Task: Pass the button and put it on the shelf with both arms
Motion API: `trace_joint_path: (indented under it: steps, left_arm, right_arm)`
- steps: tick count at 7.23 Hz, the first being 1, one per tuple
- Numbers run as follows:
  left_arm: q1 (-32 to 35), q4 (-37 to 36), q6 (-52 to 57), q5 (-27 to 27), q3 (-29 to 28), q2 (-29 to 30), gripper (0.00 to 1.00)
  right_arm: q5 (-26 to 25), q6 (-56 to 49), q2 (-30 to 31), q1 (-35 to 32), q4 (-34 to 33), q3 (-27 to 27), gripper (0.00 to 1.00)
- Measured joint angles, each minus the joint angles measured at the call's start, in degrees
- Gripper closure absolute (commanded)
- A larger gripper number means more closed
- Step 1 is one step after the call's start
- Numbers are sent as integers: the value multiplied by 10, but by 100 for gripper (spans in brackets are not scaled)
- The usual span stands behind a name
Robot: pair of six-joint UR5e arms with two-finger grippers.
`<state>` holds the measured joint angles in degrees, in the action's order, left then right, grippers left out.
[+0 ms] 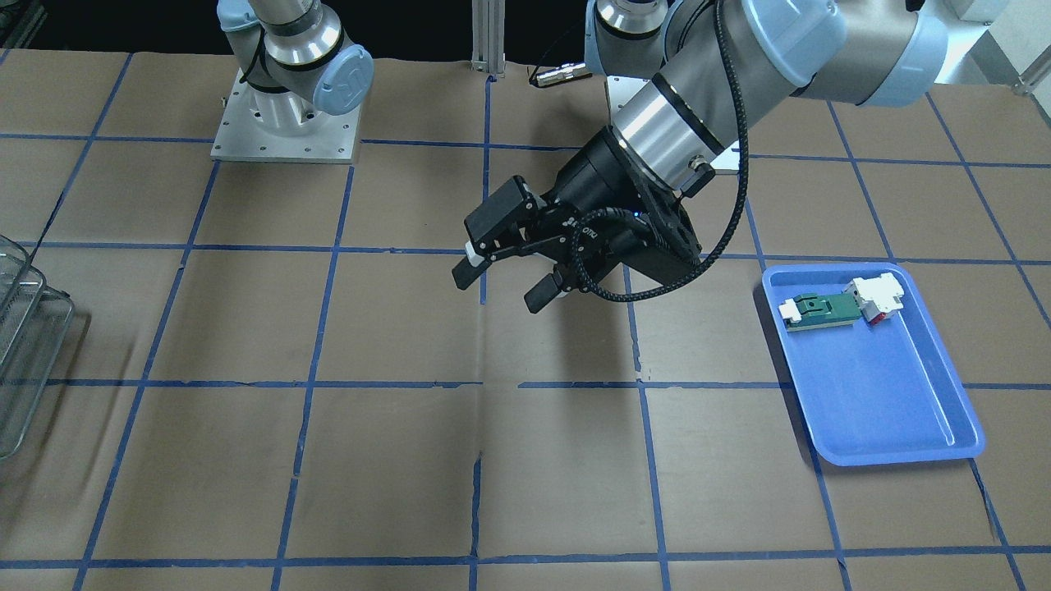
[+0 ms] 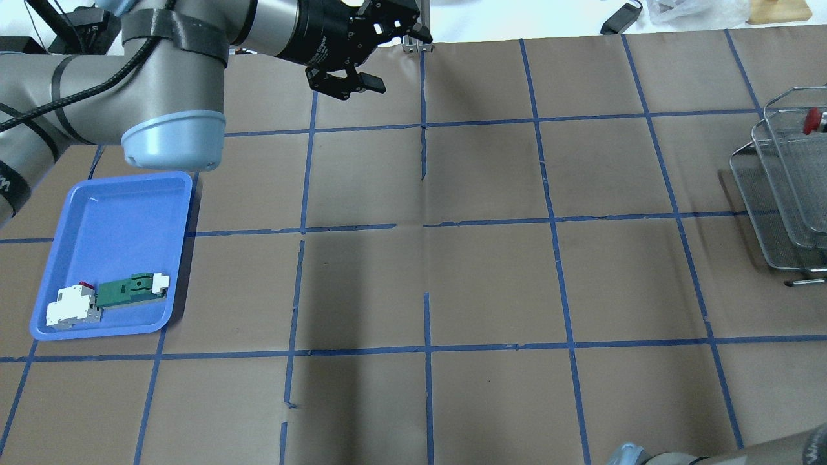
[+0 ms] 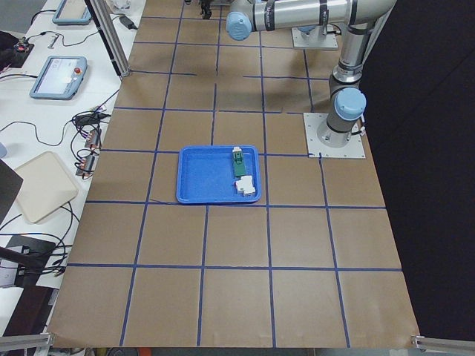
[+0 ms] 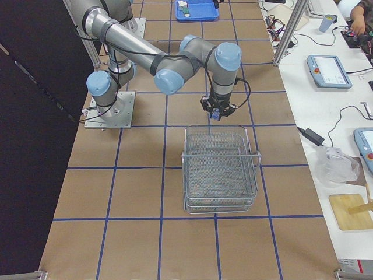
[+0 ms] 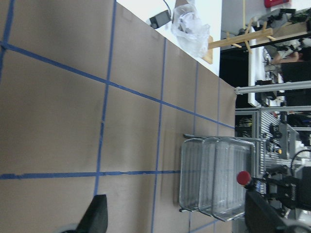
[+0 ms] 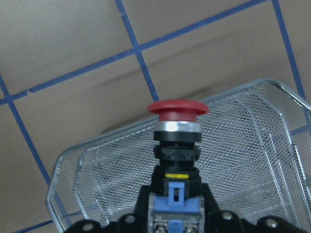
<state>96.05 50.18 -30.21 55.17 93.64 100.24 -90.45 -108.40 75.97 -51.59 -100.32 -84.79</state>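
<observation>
The button (image 6: 177,136), with a red mushroom head, a black body and a blue base, lies level in my right gripper (image 4: 214,109). The gripper is shut on the button's base and holds it over the rear edge of the wire-mesh shelf (image 4: 218,169). The red head also shows above the shelf (image 2: 788,187) in the overhead view (image 2: 812,121) and in the left wrist view (image 5: 244,177). My left gripper (image 1: 499,289) is open and empty. It hangs above the table's middle, far from the shelf (image 1: 25,345), and points toward it.
A blue plastic tray (image 1: 887,394) lies on my left side and holds a green-and-white connector piece (image 1: 821,310) and a white block (image 1: 877,297). Brown paper with a blue tape grid covers the table. Both arm bases stand at the table's rear edge.
</observation>
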Motion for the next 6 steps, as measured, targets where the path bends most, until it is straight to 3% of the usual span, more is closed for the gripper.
trace_joint_path:
  steps: [2, 3, 4, 6]
  left_arm:
    - [8, 74, 28, 127, -3, -5, 0]
    - [11, 114, 52, 188, -4, -14, 0]
    - [11, 154, 86, 234, -6, -26, 0]
    - [8, 235, 152, 303, -5, -53, 0]
  right_arm:
    - [-13, -30, -36, 34, -43, 1, 100]
    - [-21, -37, -45, 43, -55, 1, 49]
    - [-24, -45, -51, 47, -60, 1, 18]
    - [-23, -46, -55, 49, -59, -4, 12]
